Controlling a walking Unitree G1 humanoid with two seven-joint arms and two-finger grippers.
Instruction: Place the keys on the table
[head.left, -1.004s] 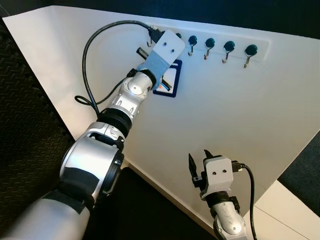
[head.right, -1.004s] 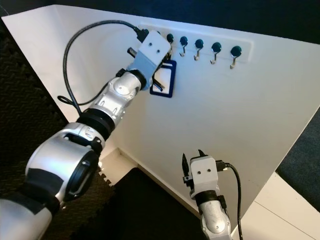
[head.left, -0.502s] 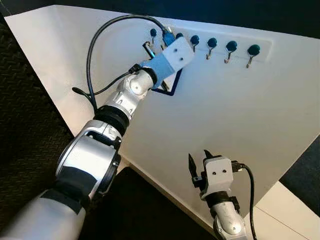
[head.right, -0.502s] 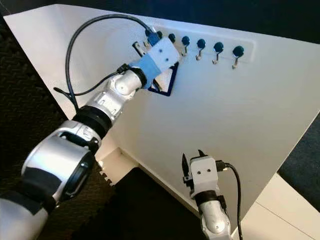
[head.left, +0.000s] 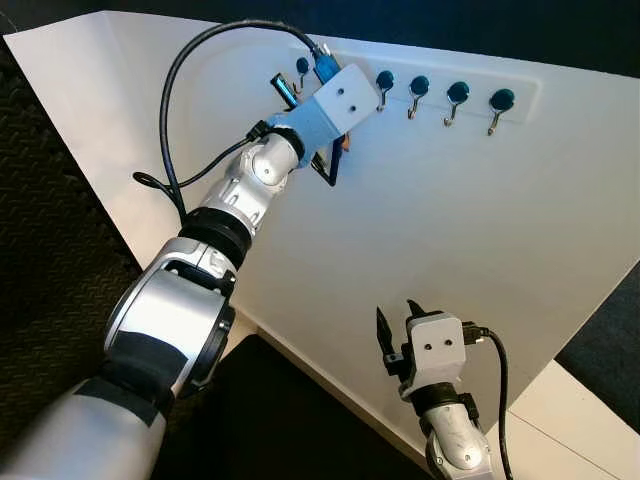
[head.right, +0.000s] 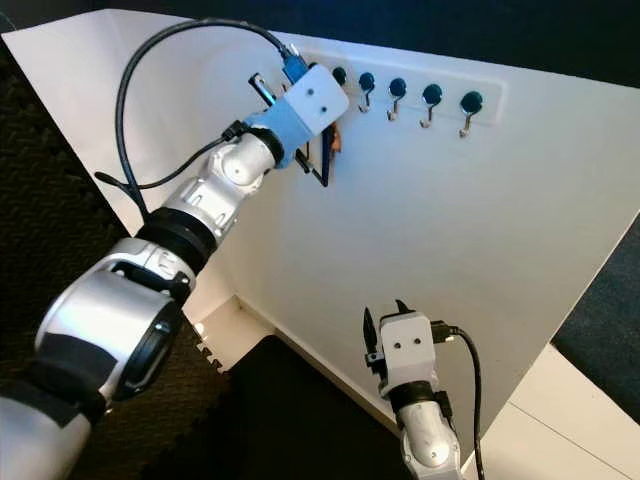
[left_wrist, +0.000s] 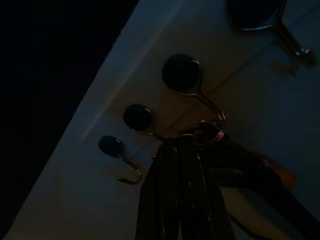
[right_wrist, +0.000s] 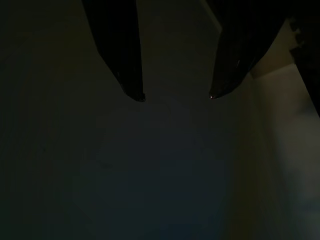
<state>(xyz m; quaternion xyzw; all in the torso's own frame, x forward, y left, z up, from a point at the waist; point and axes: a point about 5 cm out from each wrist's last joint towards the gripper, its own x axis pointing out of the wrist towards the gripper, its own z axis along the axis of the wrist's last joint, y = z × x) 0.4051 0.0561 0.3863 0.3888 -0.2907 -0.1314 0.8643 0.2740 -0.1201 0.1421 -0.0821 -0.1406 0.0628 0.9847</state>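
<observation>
1. Nearest the camera, the right gripper (head.left: 397, 318) hangs low in front of the white wall panel (head.left: 480, 230), idle; the right wrist view shows its two black fingers (right_wrist: 122, 55) spread apart with nothing between them.
2. Beside it, a black floor mat (head.left: 60, 260) runs along the panel's lower edge.
3. Farther up, the left arm (head.left: 240, 200) reaches to the panel's upper edge, a black cable (head.left: 180, 90) looping from its wrist.
4. There a row of dark-knobbed metal hooks (head.left: 460, 97) is fixed to a white rail.
5. The left gripper (left_wrist: 182, 150) is clenched on the keys (head.right: 325, 160), a dark blue tag with an orange piece, whose ring (left_wrist: 210, 134) sits at a hook near the left end of the row.
</observation>
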